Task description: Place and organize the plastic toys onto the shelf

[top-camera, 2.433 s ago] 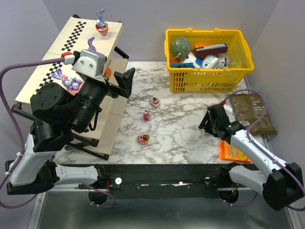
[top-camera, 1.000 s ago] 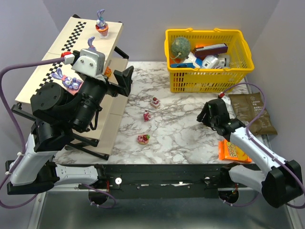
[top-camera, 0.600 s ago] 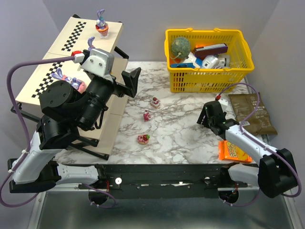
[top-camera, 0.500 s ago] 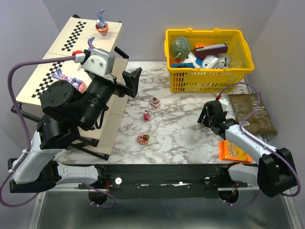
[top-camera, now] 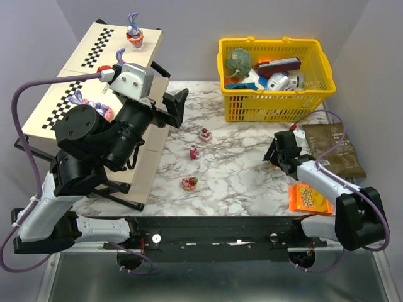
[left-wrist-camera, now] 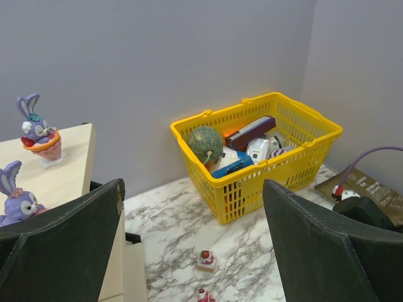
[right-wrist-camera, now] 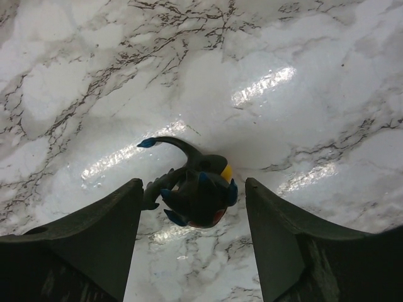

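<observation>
— So, right side: what's it on?
— Open. The right fingers (right-wrist-camera: 88, 245) sit one each side of a small glossy black plastic figurine (right-wrist-camera: 196, 189) with blue, yellow and red bits, lying on the white marble desk (right-wrist-camera: 283, 75). They straddle it low, so closing would pinch it. Not clamped yet.
— Left?
— The left fingers (left-wrist-camera: 63, 245) are spread wide with nothing between them, raised beside the slanted beige shelf with checkered strips (top-camera: 148, 47). Looks parked out of the way.
— Shelf status?
— Three purple-eared rabbit toys sit on it, including the rabbit in an orange cup (top-camera: 133, 31) on the top tier. Three small red-pink cake-like toys (top-camera: 194, 151) lie on the desk between the shelf and the yellow plastic basket (top-camera: 275, 107). Partway done, I'd say.
— Risk?
— The figurine is lopsided with a thin tail, so it could twist in the pinch.
</observation>
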